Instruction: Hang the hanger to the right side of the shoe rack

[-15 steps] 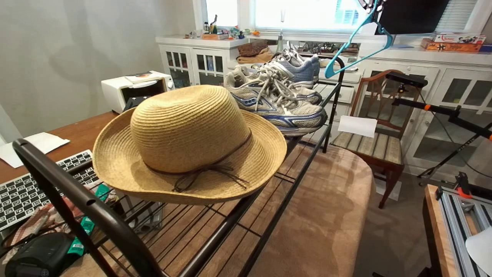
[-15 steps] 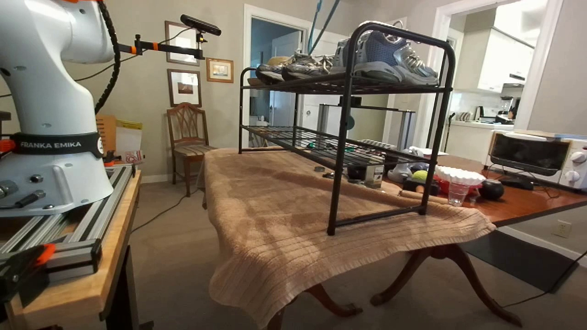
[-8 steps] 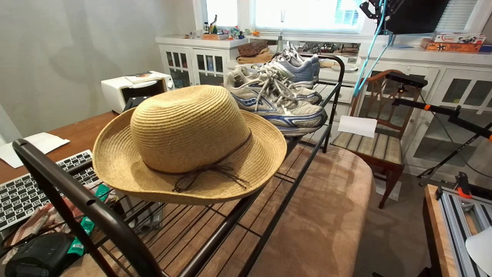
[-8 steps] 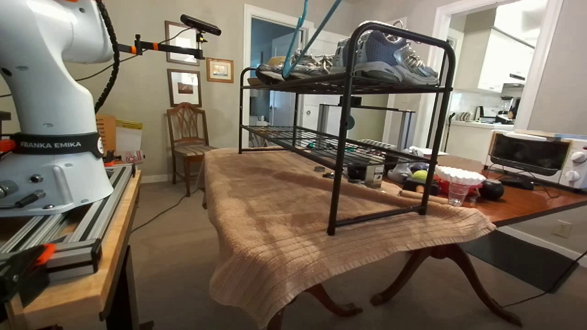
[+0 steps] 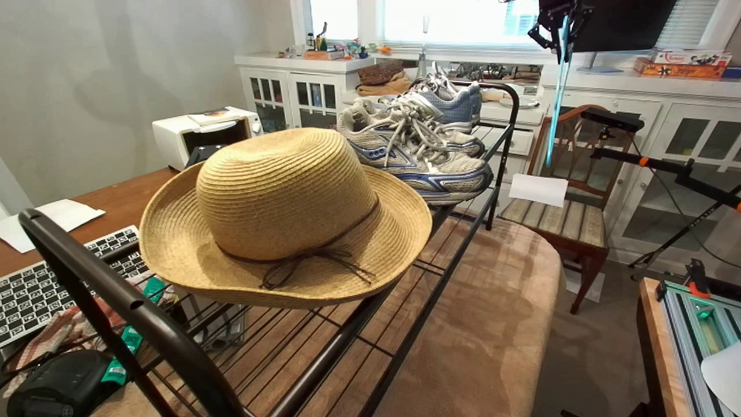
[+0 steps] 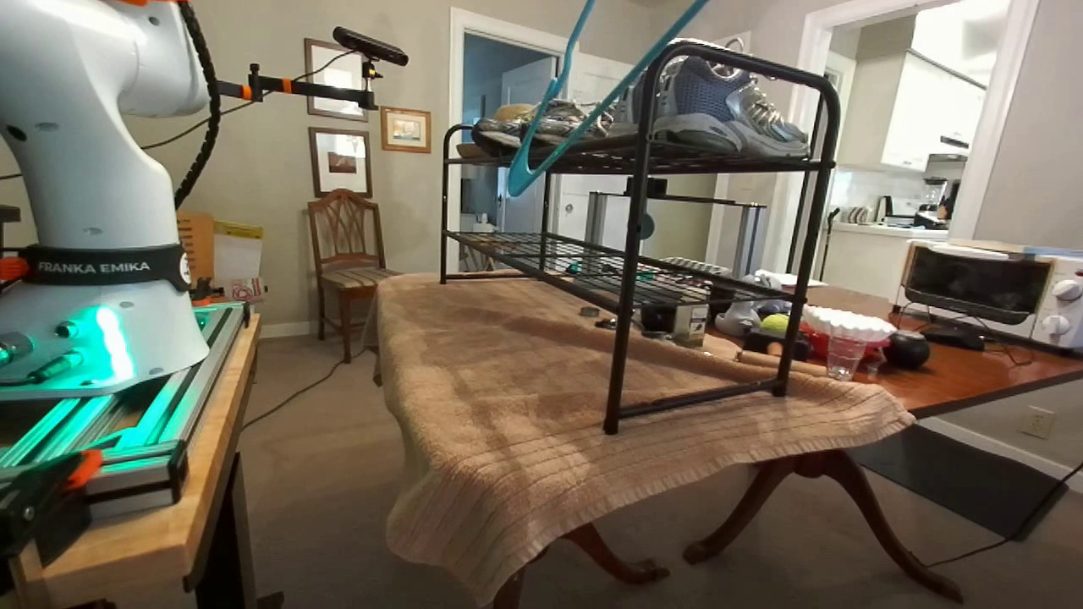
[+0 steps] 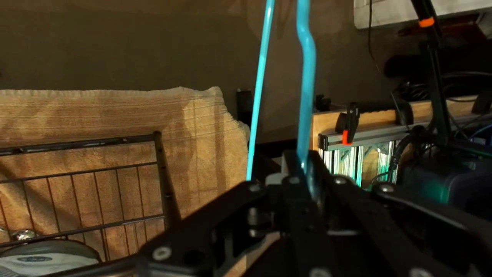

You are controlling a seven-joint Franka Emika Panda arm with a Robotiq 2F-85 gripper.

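The teal-blue hanger (image 5: 557, 104) dangles from my gripper (image 5: 562, 40), whose jaws are shut on it. An exterior view shows it nearly edge-on, right of the far end rail of the black shoe rack (image 5: 346, 339). In an exterior view, the lower corner of the hanger (image 6: 520, 179) overlaps the upper shelf of the shoe rack (image 6: 631, 254); its top is cut off. The wrist view has a rod of the hanger (image 7: 308, 69) running into my gripper (image 7: 303, 161). There, the rack (image 7: 166, 181) lies to the left, apart from the hanger.
Grey-white sneakers (image 5: 428, 168) and a straw hat (image 5: 283, 202) sit on the rack's top shelf. The rack stands on a table covered by a tan towel (image 6: 499, 381). A wooden chair (image 6: 347, 237) and a camera arm (image 6: 313, 89) are behind.
The gripper and hanger have come lower. The hanger has turned from a wide triangle to nearly edge-on in an exterior view. A green light now glows at the robot's base.
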